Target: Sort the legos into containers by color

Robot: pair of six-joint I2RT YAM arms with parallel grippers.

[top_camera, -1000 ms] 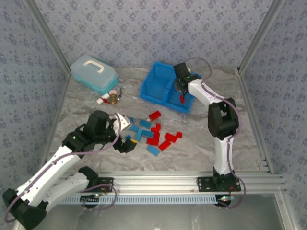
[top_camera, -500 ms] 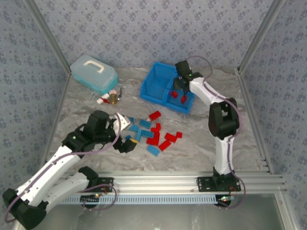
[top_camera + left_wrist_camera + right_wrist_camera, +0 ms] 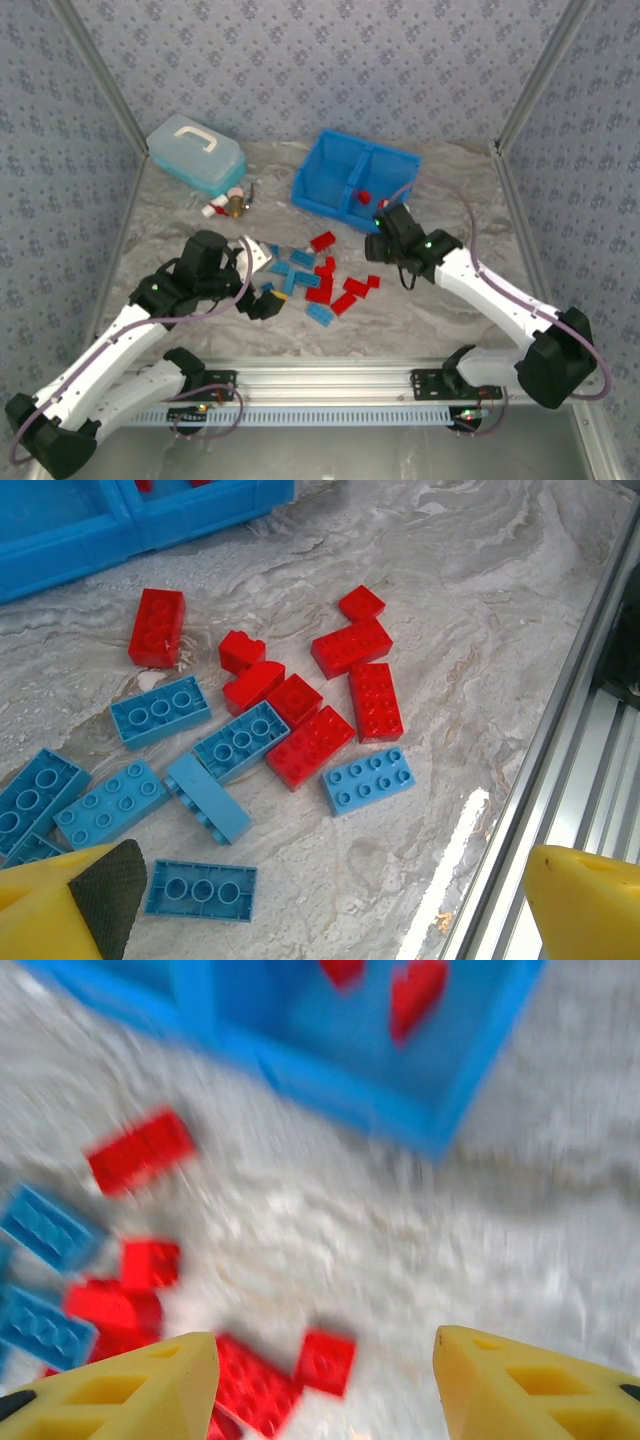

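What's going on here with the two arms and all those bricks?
The arms are sorting red and blue legos into a blue two-compartment bin. A couple of red ones lie in its right compartment; most sit piled on the table. The left gripper hovers over the pile and the right gripper near the bin, jaws open, empty.

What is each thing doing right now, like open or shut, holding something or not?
left gripper: open, holding nothing.
right gripper: open, holding nothing.
bin: open on top, with red bricks in its right half.
box: lid shut.
loose bricks: lying in a pile, red and blue mixed, not sorted yet.
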